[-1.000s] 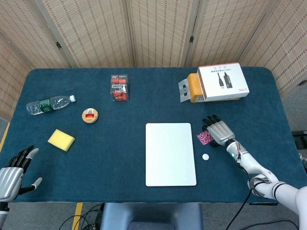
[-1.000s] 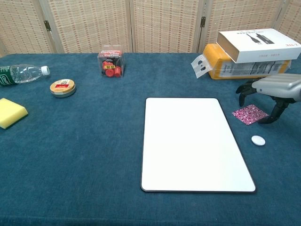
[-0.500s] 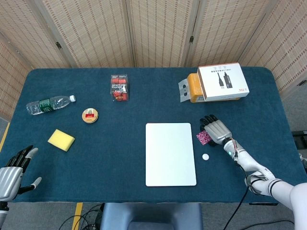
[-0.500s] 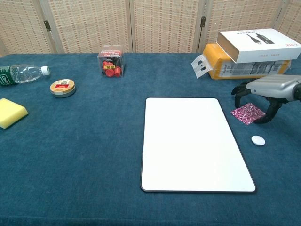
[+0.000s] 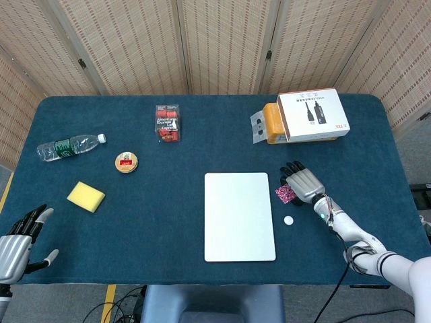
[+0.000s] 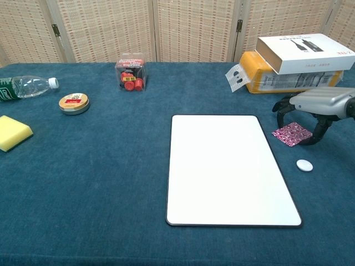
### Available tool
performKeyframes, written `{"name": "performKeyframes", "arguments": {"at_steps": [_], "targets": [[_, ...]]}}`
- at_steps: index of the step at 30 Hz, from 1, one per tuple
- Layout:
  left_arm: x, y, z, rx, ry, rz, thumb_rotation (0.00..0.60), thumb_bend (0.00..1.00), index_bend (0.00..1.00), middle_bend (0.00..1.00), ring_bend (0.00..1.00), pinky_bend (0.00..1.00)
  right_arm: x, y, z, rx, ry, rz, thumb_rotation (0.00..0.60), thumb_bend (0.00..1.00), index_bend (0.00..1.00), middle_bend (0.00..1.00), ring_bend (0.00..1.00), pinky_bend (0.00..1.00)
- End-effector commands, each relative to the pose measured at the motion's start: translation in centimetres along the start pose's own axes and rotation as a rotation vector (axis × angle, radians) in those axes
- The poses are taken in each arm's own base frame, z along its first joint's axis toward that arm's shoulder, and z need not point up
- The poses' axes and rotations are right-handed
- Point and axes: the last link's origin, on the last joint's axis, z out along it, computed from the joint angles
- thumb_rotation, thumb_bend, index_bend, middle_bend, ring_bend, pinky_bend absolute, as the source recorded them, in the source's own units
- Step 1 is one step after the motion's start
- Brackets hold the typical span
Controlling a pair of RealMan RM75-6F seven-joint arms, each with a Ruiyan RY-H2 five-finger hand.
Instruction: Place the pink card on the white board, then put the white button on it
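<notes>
The small square pink card (image 6: 292,133) with a glittery magenta pattern lies flat on the blue cloth just right of the flat white rectangular board (image 6: 229,168). The right hand (image 6: 317,108) arches over it, fingers spread and curled down around its edges, apparently not gripping. The round white button (image 6: 303,164) sits near the board's right edge, below the card

A table (image 5: 202,121) covered in dark blue cloth carries everything. Near its middle lies the white board (image 5: 240,215), with the pink card (image 6: 292,133) and white button (image 6: 304,164) just beside it. Along the left are found a water bottle (image 5: 69,146), a round tin (image 5: 126,162) and a yellow sponge (image 5: 86,196) — further back, a clear box of red pieces (image 5: 168,122) and a white box stacked on a yellow one (image 5: 313,114).
</notes>
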Motion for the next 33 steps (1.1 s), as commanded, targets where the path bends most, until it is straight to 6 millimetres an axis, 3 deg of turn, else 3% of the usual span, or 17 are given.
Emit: {"name": "performKeyframes", "arguments": {"at_steps": [1,6,17,33], "targets": [[0.0,0.0,-0.1,-0.002,0.000,0.000,0.600,0.29,0.01,0.07,0.11,0.22,-0.1,0.0,-0.1,-0.002,-0.003,-0.008,0.600,0.16,0.38,0.12,0.00,0.00],[-0.1,0.0,0.0,-0.001,-0.002,0.006,0.600,0.29,0.01,0.07,0.11,0.22,0.3,-0.1,-0.2,-0.002,0.015,-0.002,0.600,0.17,0.39,0.12,0.00,0.00],[-0.1,0.1,0.2,-0.003,-0.007,-0.005,0.600,0.29,0.01,0.07,0.11,0.22,3.6,-0.8,-1.6,0.032,0.091,0.036,0.600,0.17,0.39,0.12,0.00,0.00],[1.1,-0.3,-0.9,-0.029,0.016,-0.050,0.600,0.29,0.02,0.07,0.11,0.22,5.0,-9.1,0.9,0.168,0.073,0.016,0.600,0.17,0.39,0.12,0.00,0.00]]}}
